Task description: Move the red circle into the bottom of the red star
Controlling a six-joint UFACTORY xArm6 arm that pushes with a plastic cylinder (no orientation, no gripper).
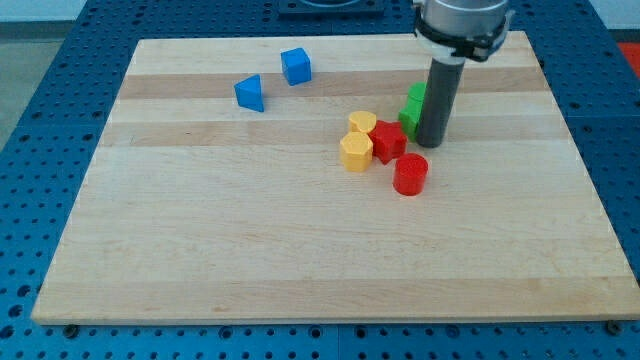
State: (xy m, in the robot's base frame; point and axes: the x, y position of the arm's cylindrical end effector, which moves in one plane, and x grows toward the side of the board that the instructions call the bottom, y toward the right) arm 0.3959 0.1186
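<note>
The red circle (410, 174) is a short red cylinder on the wooden board, right of centre. The red star (388, 141) sits just above and left of it, a small gap between them. My tip (432, 144) stands on the board right of the red star and above and right of the red circle, touching neither as far as I can see. The rod hides part of the green blocks behind it.
A yellow hexagon block (355, 152) and a yellow heart-like block (362, 123) press against the red star's left side. Two green blocks (411, 110) sit behind the rod. A blue triangle (250, 93) and a blue cube (296, 66) lie at upper left. The board's bare wood (250, 250) spans the view.
</note>
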